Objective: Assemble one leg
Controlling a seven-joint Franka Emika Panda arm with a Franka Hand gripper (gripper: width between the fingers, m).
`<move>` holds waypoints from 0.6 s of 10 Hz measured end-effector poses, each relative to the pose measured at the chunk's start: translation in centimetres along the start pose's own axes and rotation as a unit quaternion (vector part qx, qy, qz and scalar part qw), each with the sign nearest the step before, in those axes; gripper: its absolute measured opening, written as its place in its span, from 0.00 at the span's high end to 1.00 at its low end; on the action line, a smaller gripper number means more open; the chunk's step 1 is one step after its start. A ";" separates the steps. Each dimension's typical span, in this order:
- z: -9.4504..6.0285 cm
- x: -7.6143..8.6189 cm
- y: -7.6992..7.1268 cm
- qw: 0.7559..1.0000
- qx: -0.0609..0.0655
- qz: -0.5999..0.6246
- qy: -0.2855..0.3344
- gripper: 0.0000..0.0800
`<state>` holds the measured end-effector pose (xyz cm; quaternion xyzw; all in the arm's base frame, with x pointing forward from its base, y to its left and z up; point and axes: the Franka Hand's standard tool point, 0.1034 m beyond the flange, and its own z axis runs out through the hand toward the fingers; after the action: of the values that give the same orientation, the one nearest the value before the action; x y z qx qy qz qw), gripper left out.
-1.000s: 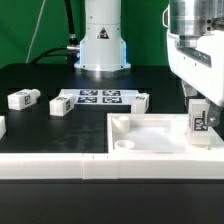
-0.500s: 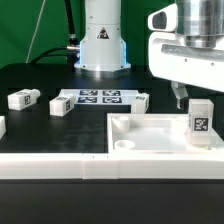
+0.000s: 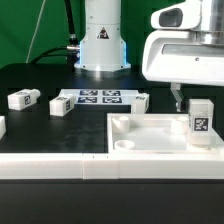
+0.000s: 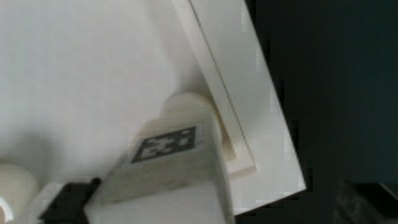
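A small white leg (image 3: 200, 122) with a marker tag stands upright in the corner of the large white tray (image 3: 150, 132) on the exterior view's right. My gripper (image 3: 190, 97) reaches down beside the leg to just below its top. Its jaws stand apart and hold nothing, and one dark finger (image 3: 178, 98) shows beside the leg. In the wrist view the leg (image 4: 169, 150) rises against the tray's wall (image 4: 240, 90). A dark finger (image 4: 71, 198) shows at its side.
Three more loose legs lie on the black table: one (image 3: 22, 98) and another (image 3: 60, 104) on the exterior view's left, and one (image 3: 140, 101) behind the tray. The marker board (image 3: 98, 97) lies in front of the robot base (image 3: 100, 45).
My gripper has let go of the leg and moved slightly sideways. The leg stays standing in the tray's corner.
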<state>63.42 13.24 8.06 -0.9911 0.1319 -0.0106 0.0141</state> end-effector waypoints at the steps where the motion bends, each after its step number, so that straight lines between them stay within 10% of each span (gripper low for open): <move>1: 0.0 0.1 0.2 0.999 0.000 -0.054 0.000 0.19; 4: 0.1 0.3 0.8 0.992 0.000 -0.124 -0.001 0.19; 6: 0.1 0.4 0.8 0.992 0.000 -0.124 -0.001 0.53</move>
<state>63.56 12.33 7.96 -0.9998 0.0084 -0.0114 0.0126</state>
